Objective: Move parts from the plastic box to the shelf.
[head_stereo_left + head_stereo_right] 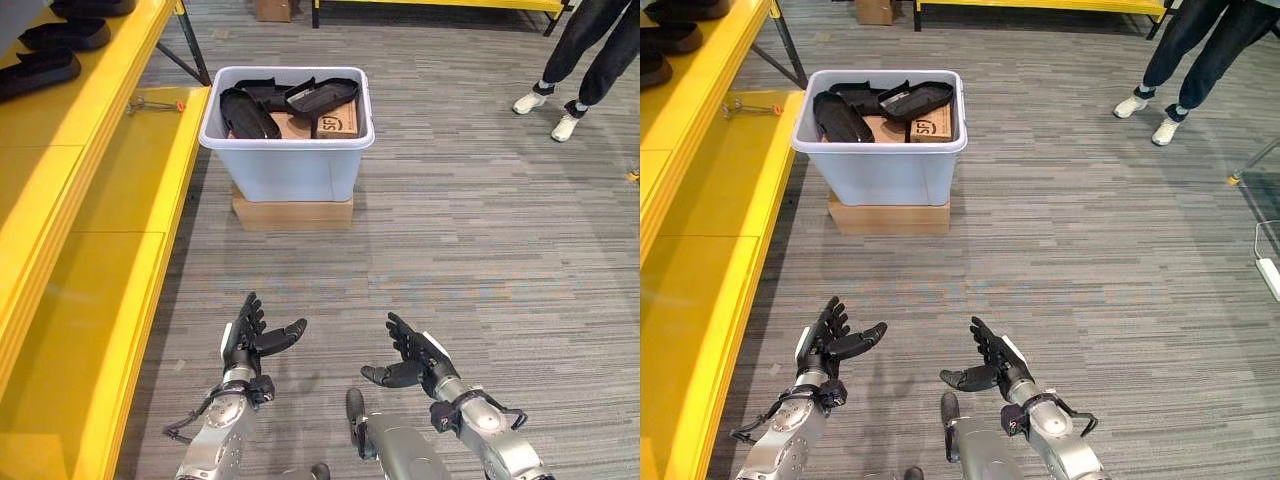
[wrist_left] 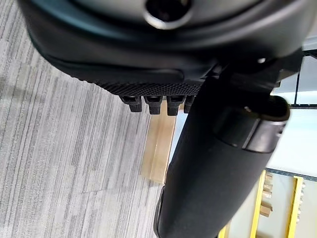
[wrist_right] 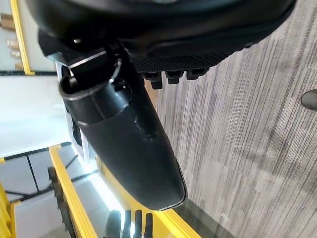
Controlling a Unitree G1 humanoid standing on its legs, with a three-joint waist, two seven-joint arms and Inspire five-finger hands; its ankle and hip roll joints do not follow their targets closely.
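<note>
- Both hands empty: left hand (image 1: 246, 338) and right hand (image 1: 418, 360) held low, fingers apart and relaxed.
- Black parts (image 1: 250, 112) lie in plastic box (image 1: 290, 165) at 12 o'clock, on a cardboard base (image 1: 292, 213).
- Yellow shelf (image 1: 120, 190) at 9–10 o'clock.
- Judgement: step closer first, then reach in from above for the top part.

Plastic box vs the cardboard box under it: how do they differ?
The plastic box is pale blue-white with a rolled rim; the cardboard box is plain brown. The plastic box is taller and stands on top; the cardboard box is low and flat and sits on the carpet. The plastic box is open and holds black parts; the cardboard box's contents can't be seen. Both are rectangular and stand beside the yellow shelf.
</note>
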